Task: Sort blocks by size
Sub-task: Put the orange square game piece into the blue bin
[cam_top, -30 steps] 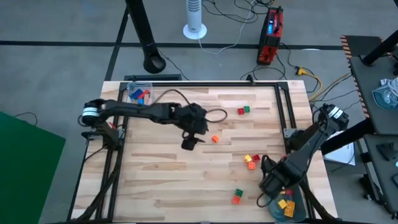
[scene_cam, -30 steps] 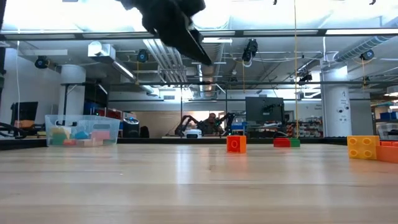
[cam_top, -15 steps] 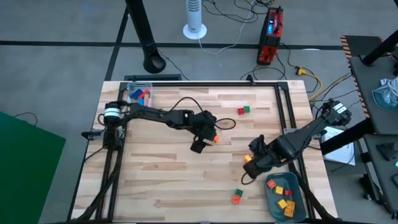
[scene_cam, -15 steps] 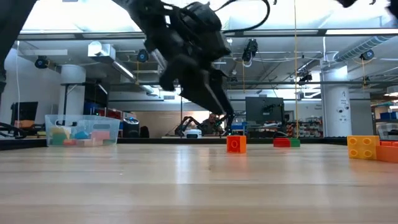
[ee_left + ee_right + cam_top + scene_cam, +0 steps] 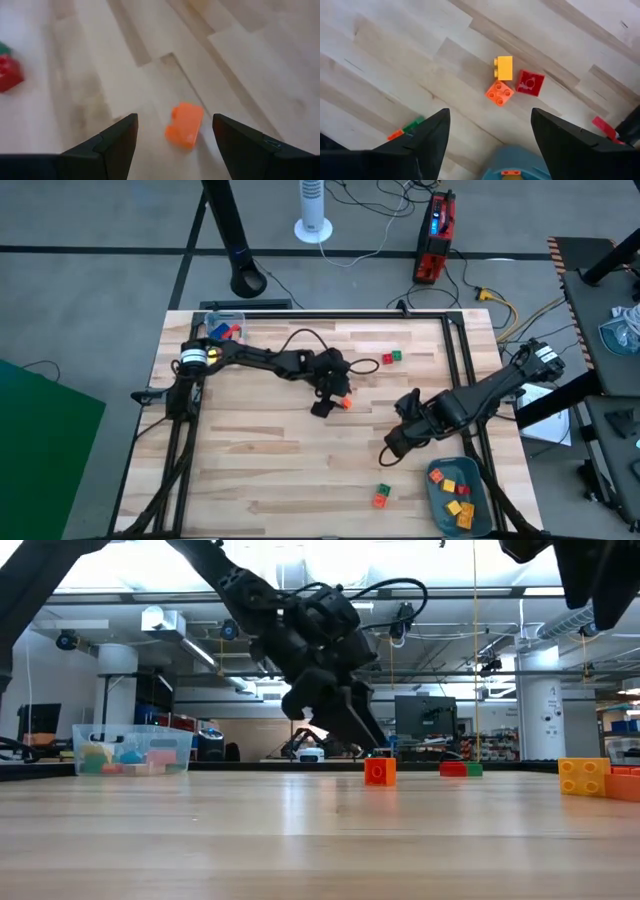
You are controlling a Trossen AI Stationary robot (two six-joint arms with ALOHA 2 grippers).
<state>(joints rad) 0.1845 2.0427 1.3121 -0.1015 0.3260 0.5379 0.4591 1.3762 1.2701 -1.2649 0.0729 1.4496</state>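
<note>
My left gripper (image 5: 322, 406) is open and low over the table's middle. A small orange block (image 5: 185, 125) lies on the wood between its two fingers, apart from both; it also shows in the high view (image 5: 345, 402). My right gripper (image 5: 394, 446) is open and hovers above a cluster of a yellow block (image 5: 504, 67), an orange block (image 5: 499, 93) and a red block (image 5: 530, 82), which my right arm hides in the high view. A red and green pair (image 5: 390, 357) lies farther back. An orange and green pair (image 5: 381, 496) lies near the front edge.
A grey-blue tray (image 5: 441, 498) holding several blocks stands at the near right corner. A clear plastic box (image 5: 222, 330) with blocks stands at the far left corner. A black frame rail (image 5: 455, 360) runs along the table's right and far sides.
My left gripper has gone toward the table's right and down, to the orange block, staying open. My right gripper has gone from over the tray toward the table's left and far edge, to above the yellow, orange and red cluster.
</note>
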